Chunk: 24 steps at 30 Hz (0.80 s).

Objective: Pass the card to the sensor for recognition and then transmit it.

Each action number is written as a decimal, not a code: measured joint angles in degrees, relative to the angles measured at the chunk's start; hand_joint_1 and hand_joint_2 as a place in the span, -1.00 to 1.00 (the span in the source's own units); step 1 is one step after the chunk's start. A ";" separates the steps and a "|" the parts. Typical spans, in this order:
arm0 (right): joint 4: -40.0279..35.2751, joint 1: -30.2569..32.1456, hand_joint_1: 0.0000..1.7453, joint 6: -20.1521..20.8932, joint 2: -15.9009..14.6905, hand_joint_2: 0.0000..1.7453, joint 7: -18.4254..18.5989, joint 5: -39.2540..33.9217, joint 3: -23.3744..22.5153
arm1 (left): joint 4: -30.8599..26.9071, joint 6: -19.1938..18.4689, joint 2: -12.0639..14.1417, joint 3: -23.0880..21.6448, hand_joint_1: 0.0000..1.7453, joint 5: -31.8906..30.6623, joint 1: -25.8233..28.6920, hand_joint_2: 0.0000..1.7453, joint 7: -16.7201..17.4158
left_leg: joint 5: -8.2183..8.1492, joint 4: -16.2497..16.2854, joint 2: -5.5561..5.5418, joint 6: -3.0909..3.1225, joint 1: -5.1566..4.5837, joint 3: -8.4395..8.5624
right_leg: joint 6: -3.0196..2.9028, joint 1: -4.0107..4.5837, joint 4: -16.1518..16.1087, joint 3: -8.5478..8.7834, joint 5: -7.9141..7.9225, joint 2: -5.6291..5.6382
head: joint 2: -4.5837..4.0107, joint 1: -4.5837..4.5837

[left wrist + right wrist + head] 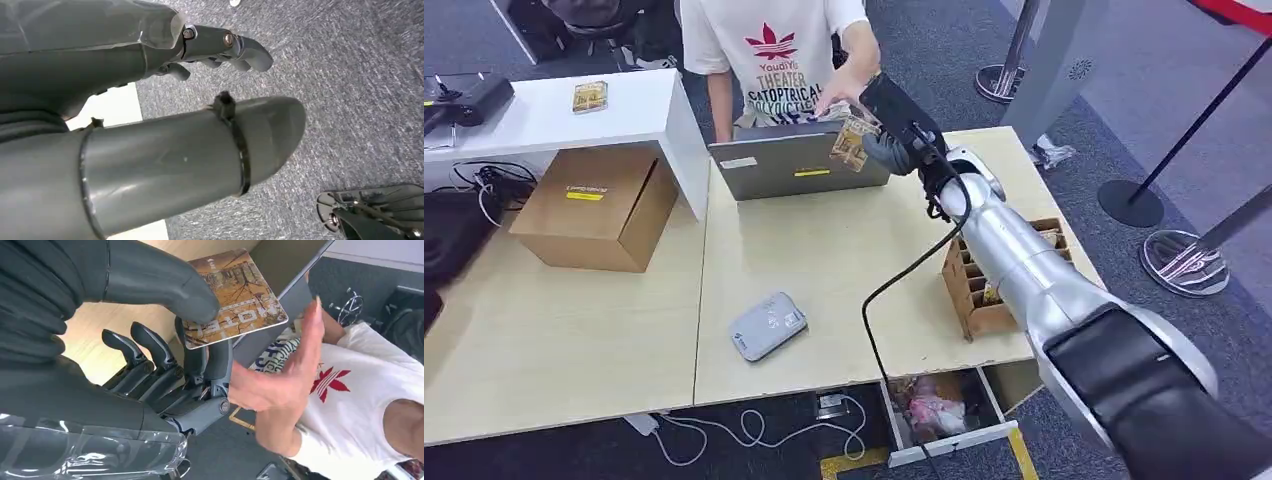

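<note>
The person (774, 50) standing behind the far edge of the worktop (824, 260) is cut off above the shoulders in the head view, and the print on the white T-shirt is only partly readable. The right arm (1024, 270) covers much of the open cardboard box (969, 290) at the worktop's right edge; its dividers form compartments, and something yellowish sits in them, too hidden to name. A closed brown carton (594, 205) stands on the left part of the worktop, its contents unseen. Under the near edge an open drawer (944, 410) holds pinkish crumpled material that cannot be made out. A grey laptop (799, 160) stands at the far edge, and a small grey card sensor (767, 325) lies near the middle of the worktop, towards the near edge. The right hand (190, 340) is raised over the far edge beside the laptop and pinches the card (232, 297) between its thumb, pressed on the printed face, and the fingers beneath; most of the card juts free past the thumb. The person's hand (280, 375) is just beside the card and touches the robot's fingers. The left hand (220, 47) hangs over grey carpet, fingers loosely curled and apart, holding nothing.
</note>
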 joint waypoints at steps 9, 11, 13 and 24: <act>0.02 -0.18 1.00 0.00 0.76 1.00 0.81 1.39 -0.30 | 0.00 0.19 -0.04 0.00 -1.00 0.26 0.07 -1.00 0.26 | 0.01 0.00 -0.01 -0.01 0.02 0.00 | 0.00 0.01 0.01 0.00 0.00 -0.01 | 0.00 0.00; 0.07 -0.20 1.00 0.02 0.81 1.00 0.90 1.59 -0.44 | 0.00 0.22 -0.04 0.00 -1.00 0.33 0.07 -1.00 0.26 | 0.01 0.00 -0.01 -0.01 0.01 0.00 | 0.00 0.01 0.01 0.00 0.00 -0.01 | 0.00 0.02; 0.09 -0.20 1.00 0.02 0.90 1.00 0.92 1.75 -0.57 | 0.00 0.22 -0.04 0.00 -1.00 0.33 0.08 -1.00 0.28 | 0.02 0.00 -0.01 0.01 0.01 -0.01 | 0.00 0.01 0.01 0.00 0.00 -0.01 | 0.00 0.02; 0.09 -0.20 1.00 0.02 1.18 1.00 0.98 2.10 -1.40 | 0.00 0.22 -0.04 0.00 -1.00 0.55 0.09 -1.00 0.52 | 0.02 0.00 -0.02 0.01 0.01 -0.02 | 0.00 0.01 0.01 0.00 0.00 -0.02 | 0.00 0.02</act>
